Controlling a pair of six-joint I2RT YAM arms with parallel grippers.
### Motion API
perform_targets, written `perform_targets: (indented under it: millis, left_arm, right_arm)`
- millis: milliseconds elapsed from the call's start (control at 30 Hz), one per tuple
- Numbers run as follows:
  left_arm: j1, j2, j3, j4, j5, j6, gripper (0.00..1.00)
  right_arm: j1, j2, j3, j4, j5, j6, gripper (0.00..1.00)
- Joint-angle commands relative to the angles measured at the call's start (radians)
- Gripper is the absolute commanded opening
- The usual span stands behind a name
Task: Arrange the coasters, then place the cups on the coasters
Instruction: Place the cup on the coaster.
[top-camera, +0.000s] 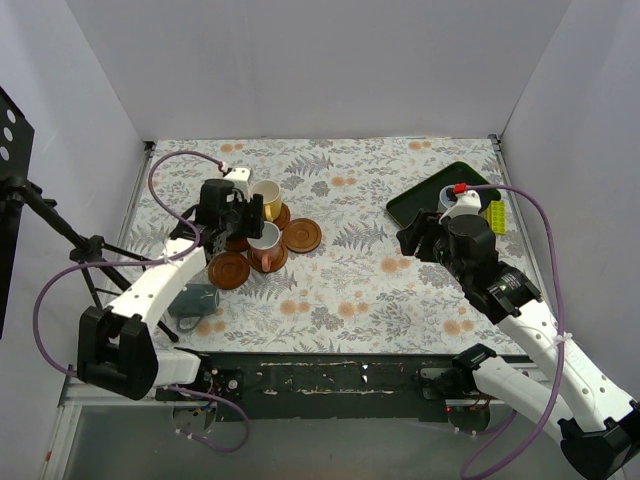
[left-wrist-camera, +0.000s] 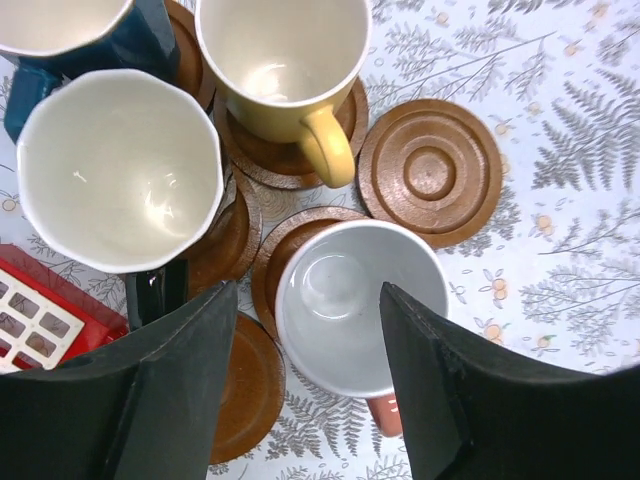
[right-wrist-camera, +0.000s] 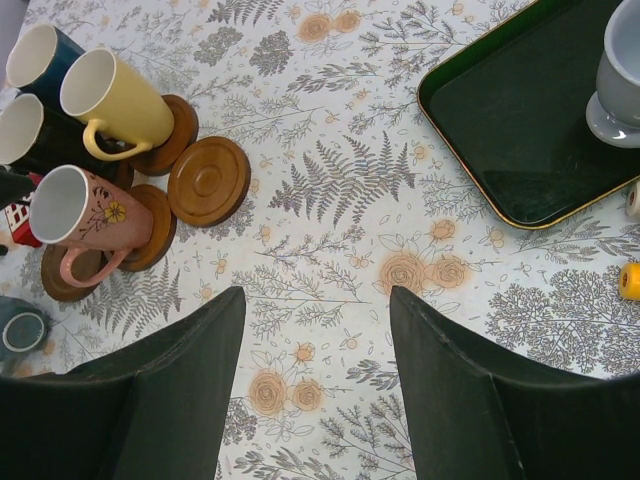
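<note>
- Only the right wrist view shows the yellow flower drawn on the pink cup (right-wrist-camera: 85, 215), and a grey cup (right-wrist-camera: 620, 90) on the green tray (right-wrist-camera: 520, 130)
- The left wrist view shows a red gridded piece (left-wrist-camera: 30, 320) at 9 o'clock of the left gripper (left-wrist-camera: 305, 295)
- Left gripper is spread, near the pink cup, which stands on a coaster (left-wrist-camera: 272, 250)
- A bare coaster (top-camera: 302, 235) lies at 3 o'clock of that cup
- Right gripper (right-wrist-camera: 315, 300) is wide and holds nothing
</note>
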Motion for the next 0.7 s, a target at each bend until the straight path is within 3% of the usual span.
perform_targets:
  millis: [0, 200, 300, 433, 667]
  left_arm:
    - [0.003, -0.101, 0.032, -0.035, 0.02, -0.03, 0.64]
    - [0.017, -0.25, 0.009, -0.147, -0.046, -0.21, 0.98]
    - [0.046, -0.307, -0.001, -0.236, -0.058, -0.333, 0.98]
    - [0.068, -0.367, -0.019, -0.365, -0.18, -0.533, 0.98]
    - [0.098, -0.479, -0.086, -0.616, -0.423, -0.94, 0.98]
  right_arm:
    - [-0.002, -0.005, 0.009, 0.04, -0.014, -0.02, 0.68]
    - [-0.002, 0.015, 0.043, 0.037, -0.052, -0.087, 0.68]
    - [-0.001, 0.053, 0.067, 0.058, -0.185, -0.179, 0.68]
    - [0.001, 0.104, 0.058, 0.097, -0.334, -0.209, 0.68]
    - [0.004, 0.145, 0.061, 0.14, -0.393, -0.213, 0.68]
